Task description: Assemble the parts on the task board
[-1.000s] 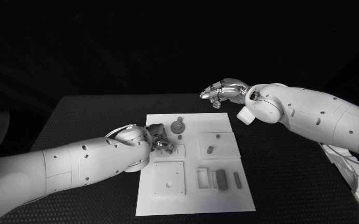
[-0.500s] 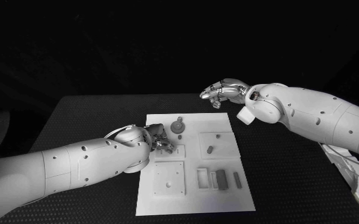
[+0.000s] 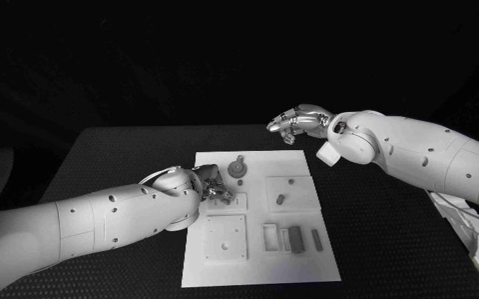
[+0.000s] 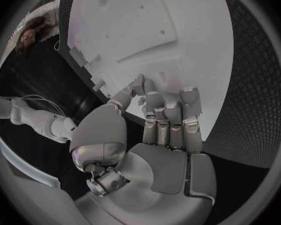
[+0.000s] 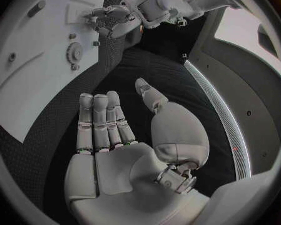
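Hardly any movement was seen between the earlier frames and this one: both arms were kept where they had been. The silver left hand point(image 3: 212, 187) was held low over the left edge of the white rectangular task board point(image 3: 300, 264), its fingers point(image 4: 168, 110) curled down onto a small oblong slotted plate there; whether a part was pinched under them could not be told. The silver right hand point(image 3: 296, 122) was held above the far end of the black worktop point(image 3: 110, 153), fingers point(image 5: 100, 120) released and holding nothing. A grey gear-shaped part point(image 3: 237, 169) lay on the board just beyond the left hand, and grey bar-shaped parts point(image 3: 296, 239) sat near the front. Such stillness was judged to suggest fine seating work, unfinished.
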